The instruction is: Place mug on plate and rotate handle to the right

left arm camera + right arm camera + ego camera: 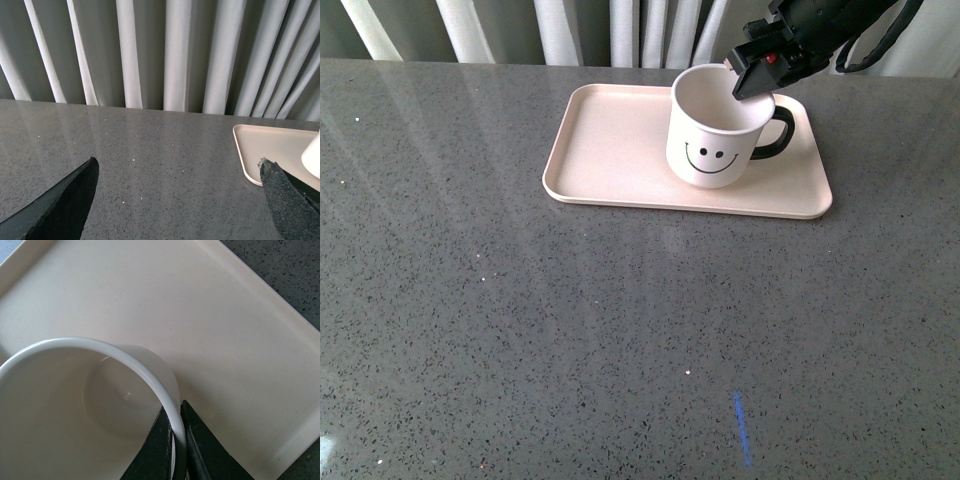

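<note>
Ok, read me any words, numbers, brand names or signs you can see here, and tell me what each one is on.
No words, letters, numbers or brand names can be read in any view.
The only printed sign is a black smiley face, on the side of the cream mug standing on the pink tray.

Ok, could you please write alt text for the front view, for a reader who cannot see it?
A white mug with a smiley face stands on a pale pink plate on a grey table, its black handle pointing right. The right gripper reaches in from the upper right and pinches the mug's rim near the handle.
</note>
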